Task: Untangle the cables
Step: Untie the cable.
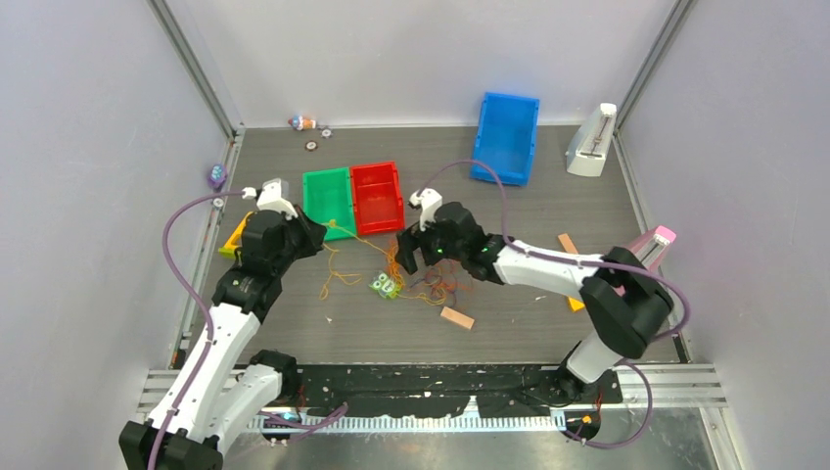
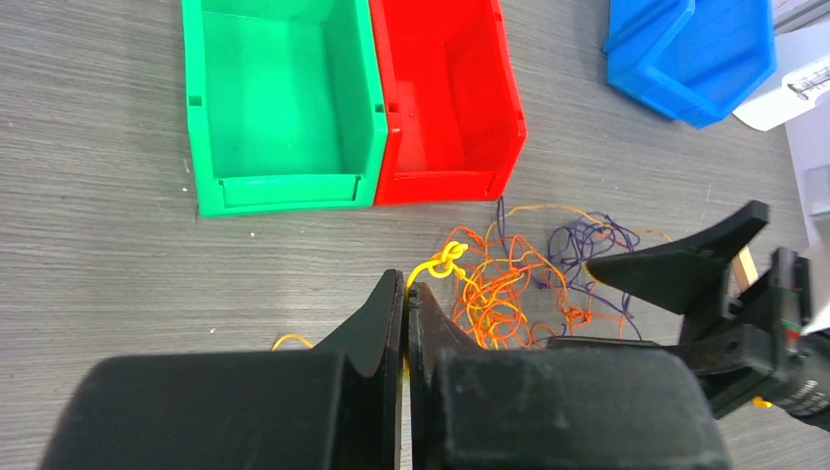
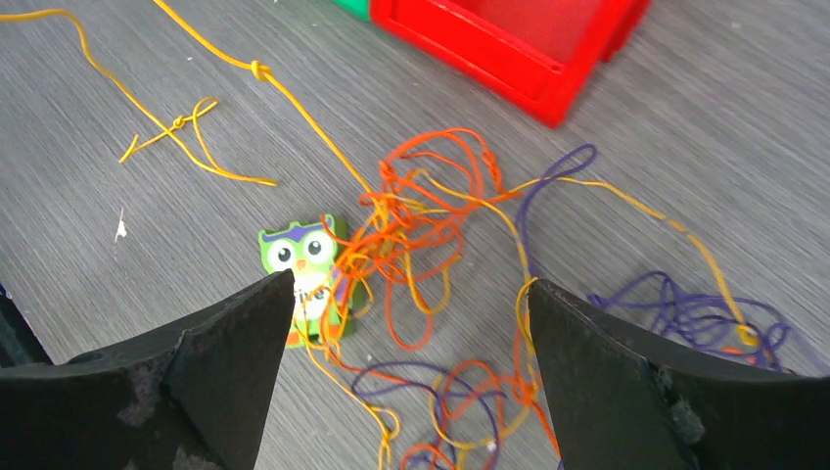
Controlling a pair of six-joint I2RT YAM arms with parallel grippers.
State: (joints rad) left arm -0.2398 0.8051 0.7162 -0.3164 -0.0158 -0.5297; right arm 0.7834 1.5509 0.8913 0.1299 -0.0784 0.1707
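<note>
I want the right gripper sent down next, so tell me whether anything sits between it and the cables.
Nothing visible blocks it. The right gripper hangs open directly over the cables. Only an owl tag lies among the strands near one finger and might get pinched with them.

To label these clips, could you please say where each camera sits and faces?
Top: above and behind, looking down at the table; left arm, right arm show.
Left wrist: faces green bin and cables; shut left tool shows, pinching a strand.
Right wrist: looks down on cables; open right tool shows.
Wrist views share cables, red bin.
</note>
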